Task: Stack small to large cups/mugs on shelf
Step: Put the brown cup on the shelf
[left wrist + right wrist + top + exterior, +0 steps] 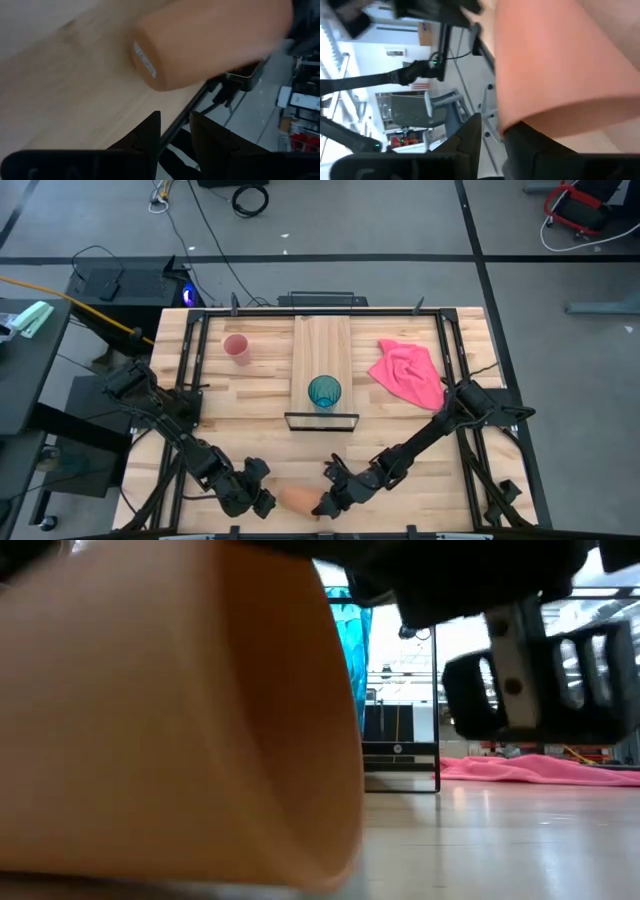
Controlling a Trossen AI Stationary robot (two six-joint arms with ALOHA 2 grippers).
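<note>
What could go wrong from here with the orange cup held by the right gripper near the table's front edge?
The right gripper holds the orange cup sideways by its rim above the front edge of the table, so a nudge from the left gripper could knock it loose. Both grippers crowd it and might collide. On the shelf, the teal cup stands near the framed end, easy to knock.

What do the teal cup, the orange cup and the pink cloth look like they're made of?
Teal cup: likely clear plastic or glass; in the low view light passes through its ribbed wall.
Orange cup: probably matte opaque plastic; smooth and even, with a small label on its base.
Pink cloth: soft fabric; it lies crumpled in folds.
</note>
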